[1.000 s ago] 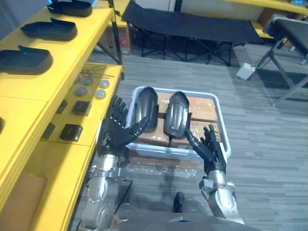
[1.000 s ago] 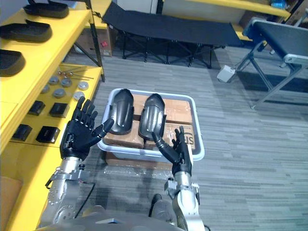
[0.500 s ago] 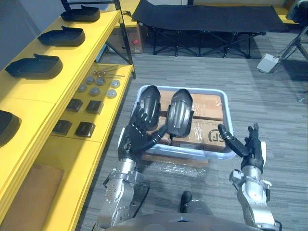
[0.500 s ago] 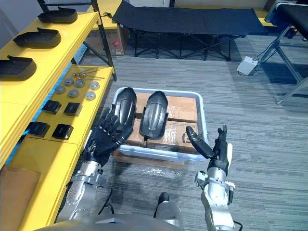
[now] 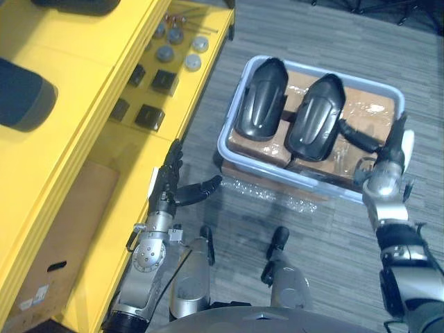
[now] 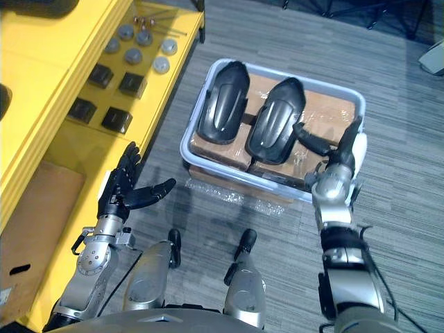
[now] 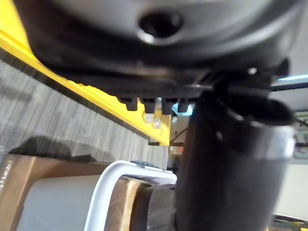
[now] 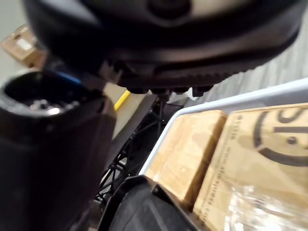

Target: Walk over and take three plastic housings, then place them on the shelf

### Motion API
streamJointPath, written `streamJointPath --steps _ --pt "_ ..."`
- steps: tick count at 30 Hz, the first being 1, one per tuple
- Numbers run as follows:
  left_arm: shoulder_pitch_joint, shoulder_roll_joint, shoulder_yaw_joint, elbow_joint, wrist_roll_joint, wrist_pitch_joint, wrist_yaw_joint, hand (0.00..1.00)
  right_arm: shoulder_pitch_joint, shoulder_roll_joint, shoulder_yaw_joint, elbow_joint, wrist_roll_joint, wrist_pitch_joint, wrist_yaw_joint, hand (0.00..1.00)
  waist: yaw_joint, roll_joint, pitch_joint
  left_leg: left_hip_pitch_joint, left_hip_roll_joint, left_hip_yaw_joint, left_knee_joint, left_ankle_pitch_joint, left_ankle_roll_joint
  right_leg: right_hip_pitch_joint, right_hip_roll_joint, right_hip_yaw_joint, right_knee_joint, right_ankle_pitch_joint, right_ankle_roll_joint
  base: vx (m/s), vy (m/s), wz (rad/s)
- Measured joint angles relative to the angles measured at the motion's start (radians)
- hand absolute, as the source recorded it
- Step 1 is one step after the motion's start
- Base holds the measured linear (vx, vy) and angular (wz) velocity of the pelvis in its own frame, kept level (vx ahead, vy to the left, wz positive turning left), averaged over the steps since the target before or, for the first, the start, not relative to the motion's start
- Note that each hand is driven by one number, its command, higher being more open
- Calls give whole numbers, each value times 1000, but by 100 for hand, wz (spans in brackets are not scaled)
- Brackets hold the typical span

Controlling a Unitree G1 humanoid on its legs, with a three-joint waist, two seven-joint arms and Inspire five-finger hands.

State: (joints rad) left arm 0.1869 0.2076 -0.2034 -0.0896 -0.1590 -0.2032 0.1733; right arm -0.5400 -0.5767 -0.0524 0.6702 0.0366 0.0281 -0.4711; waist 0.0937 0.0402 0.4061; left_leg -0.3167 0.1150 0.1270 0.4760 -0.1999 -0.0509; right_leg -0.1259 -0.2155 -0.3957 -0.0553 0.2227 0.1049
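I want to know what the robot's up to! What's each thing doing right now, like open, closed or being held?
Left hand: open, empty, beside the yellow shelf.
Right hand: open, empty, over the bin's edge.
Left housing: lying in the bin, not held.
Right housing: lying in the bin, not held.
Shelf housing: lying on the yellow shelf.
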Motion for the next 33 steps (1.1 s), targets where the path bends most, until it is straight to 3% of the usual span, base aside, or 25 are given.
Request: streamJointPath --steps 7,16,21,22,27,33 --pt "-12 -8 -66 4 0 -21 -2 100 -170 -71 52 125 0 62 -16 100 24 4 43 -70 -1 -23 54 -14 10 -32 1 -16 3 10 0 -59 69 7" --pt "-64 -41 -77 129 -35 -40 66 100 -327 -189 94 364 29 174 -1 100 59 59 85 -140 0 -51 95 -14 14 -82 1 -32 26 11 1 -65 62 4" --pt "-82 -54 -78 168 -71 -46 88 100 -391 -252 91 482 70 202 4 100 91 92 99 -189 0 -63 113 -12 18 -122 0 -39 40 10 0 -76 60 4" --pt "-81 -54 -78 174 -78 -53 92 100 -400 -252 91 506 76 201 7 0 96 97 97 -200 0 -65 115 -11 19 -134 0 -39 45 10 0 -54 52 1" --pt "-117 -76 -106 204 -82 -67 108 100 -429 -298 83 544 131 200 -22 0 128 134 109 -243 -3 -77 137 -9 22 -177 -7 -41 77 7 -4 -63 55 1" --pt "-150 -91 -127 267 -104 -78 127 100 -444 -381 84 555 123 201 -29 0 143 139 108 -299 -2 -77 153 -5 27 -247 -21 -40 128 -7 -21 -107 33 -3"
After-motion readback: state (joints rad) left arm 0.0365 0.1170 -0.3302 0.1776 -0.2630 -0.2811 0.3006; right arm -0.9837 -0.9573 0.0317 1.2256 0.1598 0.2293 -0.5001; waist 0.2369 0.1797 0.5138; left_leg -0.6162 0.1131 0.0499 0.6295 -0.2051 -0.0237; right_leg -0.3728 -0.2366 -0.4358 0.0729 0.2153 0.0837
